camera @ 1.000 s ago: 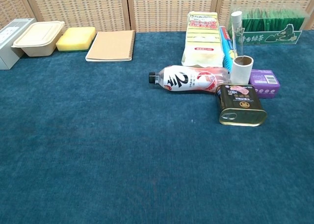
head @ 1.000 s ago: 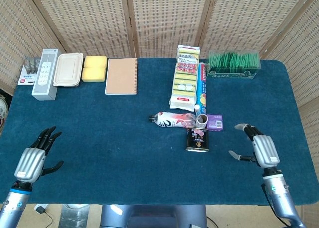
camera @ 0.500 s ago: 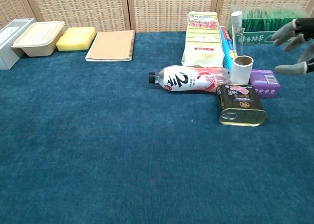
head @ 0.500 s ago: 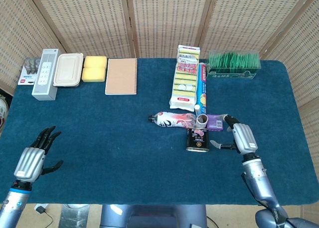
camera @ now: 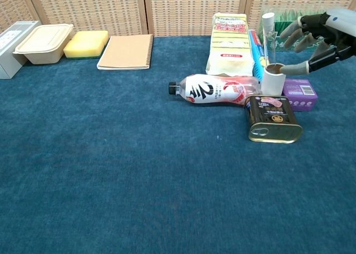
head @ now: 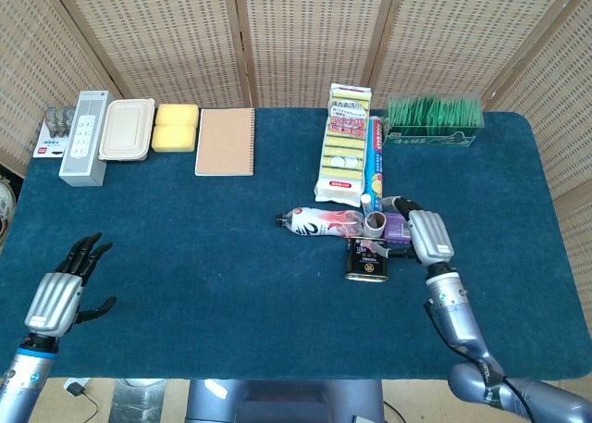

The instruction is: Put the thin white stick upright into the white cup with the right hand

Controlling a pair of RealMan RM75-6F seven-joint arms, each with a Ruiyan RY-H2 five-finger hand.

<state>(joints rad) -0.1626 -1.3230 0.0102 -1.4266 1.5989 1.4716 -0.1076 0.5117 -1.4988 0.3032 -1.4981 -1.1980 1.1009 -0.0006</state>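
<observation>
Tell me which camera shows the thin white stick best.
The chest view: the thin white stick stands side-on in the white cup, its length above the rim visible. The head view looks down on it, so only a short stub shows.

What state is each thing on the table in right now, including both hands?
Thin white stick: upright in the cup.
White cup: upright.
Bottle: lying on its side, capped.
Tin can: lying flat.
Food container: lid closed.
Notebook: closed.
Right hand: open, beside the cup.
Left hand: open.
</observation>
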